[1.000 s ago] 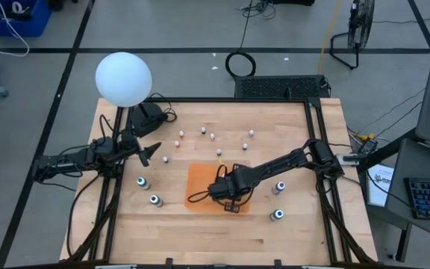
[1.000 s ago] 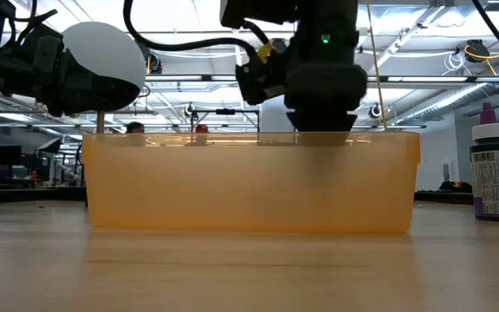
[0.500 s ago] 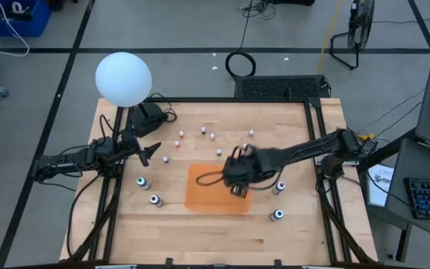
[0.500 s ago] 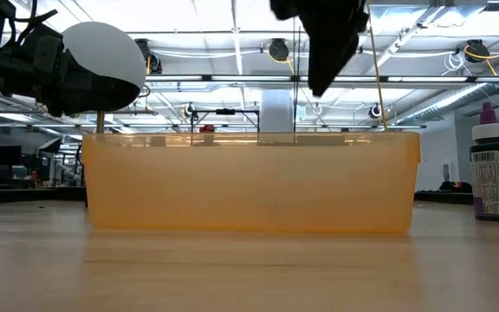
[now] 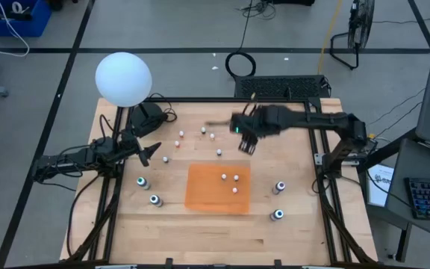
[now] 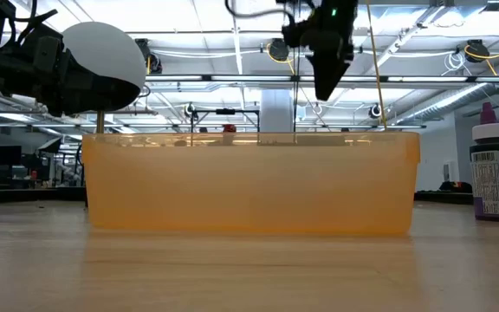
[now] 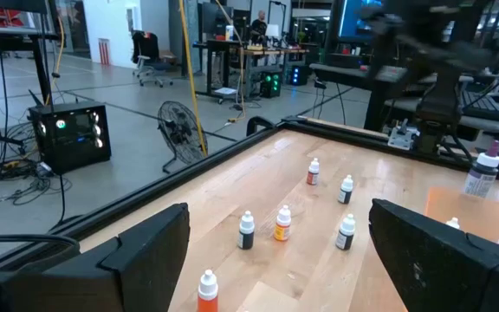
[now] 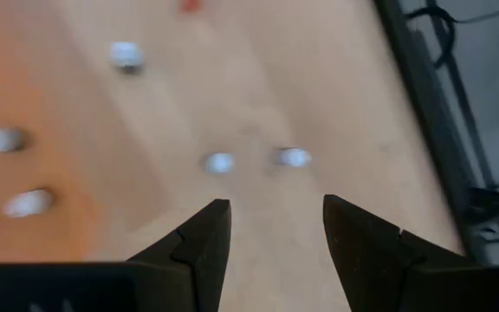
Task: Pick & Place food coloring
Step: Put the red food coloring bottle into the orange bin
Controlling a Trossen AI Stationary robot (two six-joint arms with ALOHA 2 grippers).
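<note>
The right gripper (image 5: 246, 142) carries nothing, its jaws parted with bare wood showing between the fingers (image 8: 202, 247). It hangs above the table beyond the far edge of the orange tray (image 5: 200, 196), close to the small white-capped food coloring bottles (image 5: 219, 152) standing there. Three more of those bottles (image 5: 235, 178) lie inside the tray. Larger teal-capped bottles (image 5: 141, 182) flank the tray on both sides. The left gripper (image 5: 149, 152), jaws spread wide, waits off the tray's left, below the white globe (image 5: 123, 78).
</note>
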